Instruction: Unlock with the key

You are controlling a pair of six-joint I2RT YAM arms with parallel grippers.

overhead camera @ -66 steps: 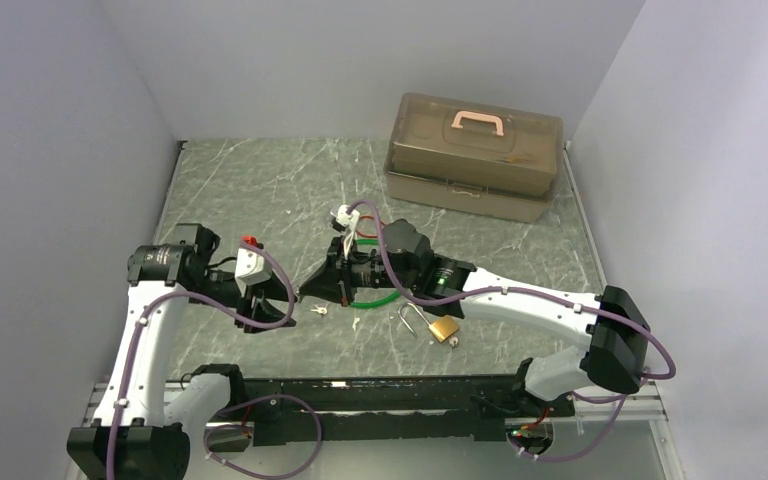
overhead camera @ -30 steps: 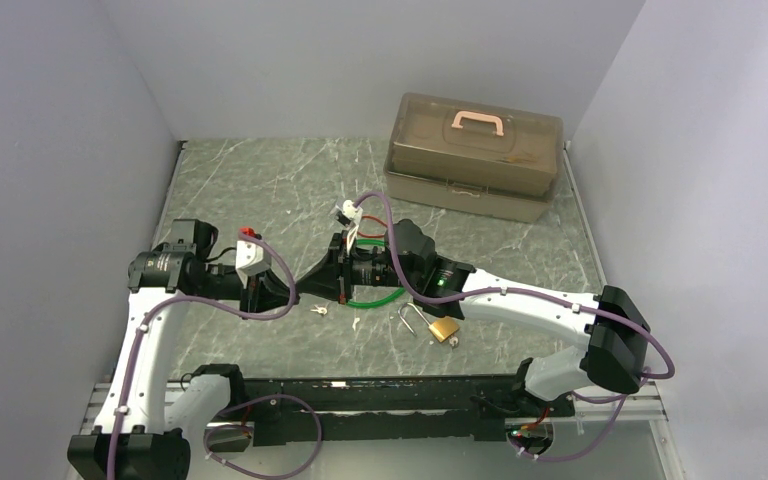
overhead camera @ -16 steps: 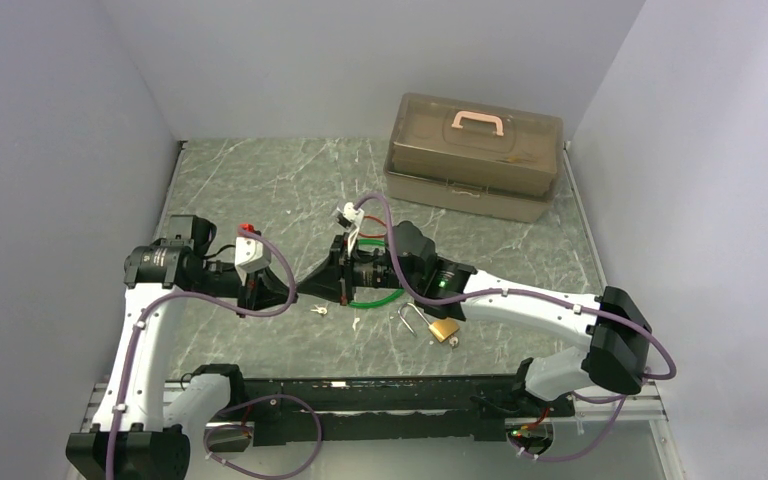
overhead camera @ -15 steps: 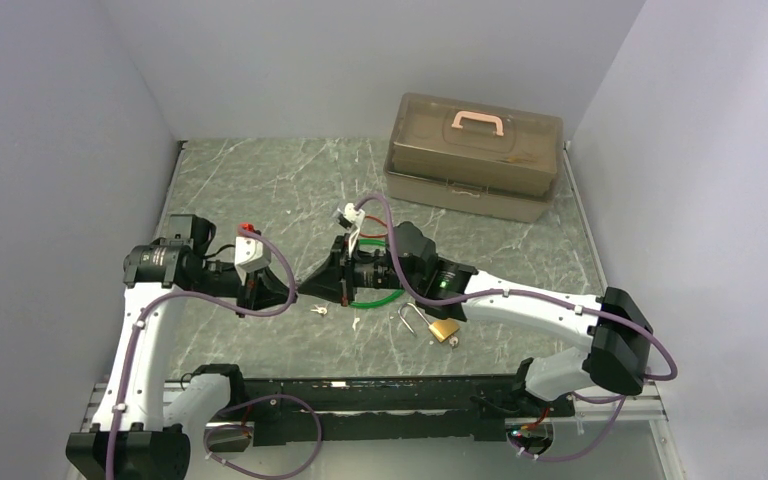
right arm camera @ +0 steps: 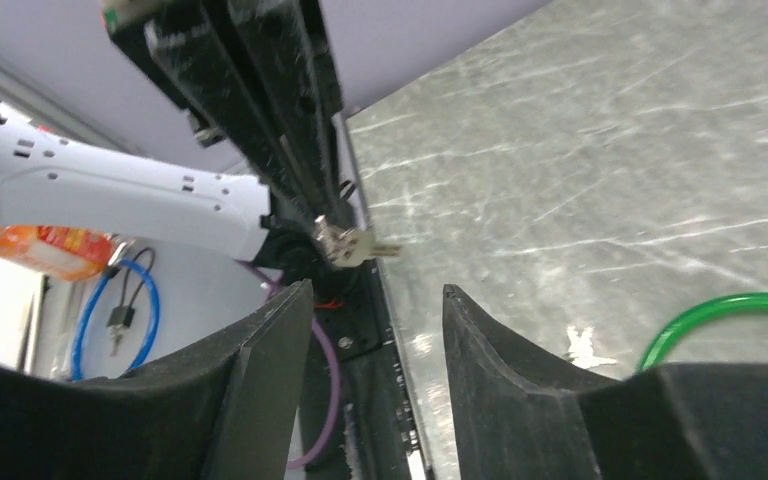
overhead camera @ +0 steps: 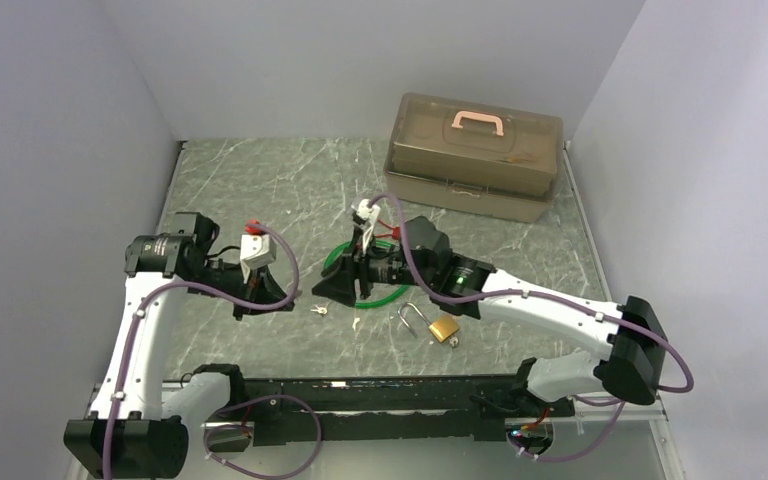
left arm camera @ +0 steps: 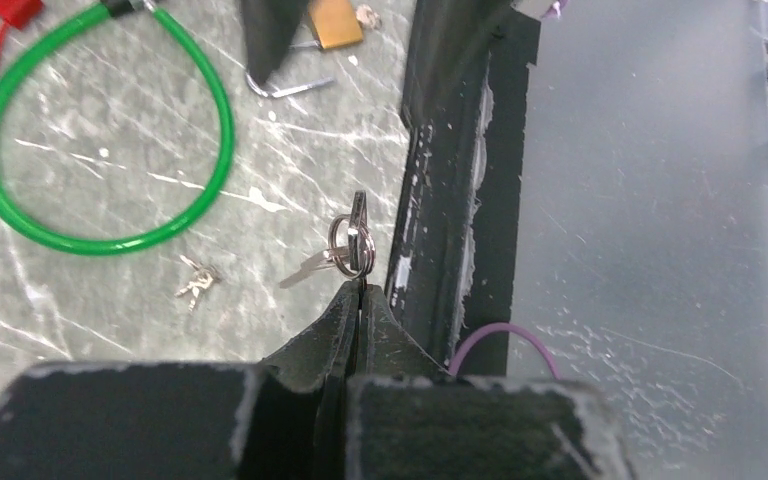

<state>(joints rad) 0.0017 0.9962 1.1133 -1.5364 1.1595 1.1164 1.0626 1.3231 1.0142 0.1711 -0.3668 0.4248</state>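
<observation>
i count one padlock [overhead camera: 444, 328], one green cable loop [left arm camera: 224, 118], one toolbox [overhead camera: 474, 155], one ringed key bunch [left arm camera: 349, 243] and one loose key bunch [left arm camera: 197, 284].

Plain pale grey walls [overhead camera: 360, 60] close in three sides of a green-grey marbled tabletop [overhead camera: 260, 180] under soft, even light.

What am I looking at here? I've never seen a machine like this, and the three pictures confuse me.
These are two robot arms bolted at the near edge of a table, each ending in a two-finger gripper. One picture looks down from above; the other two come from cameras on the wrists. On the table lie a brass padlock, a green cable loop, small loose keys and a brown toolbox. The left gripper is pinched shut on a ring of keys. The right gripper stands open and empty, facing those keys.
</observation>
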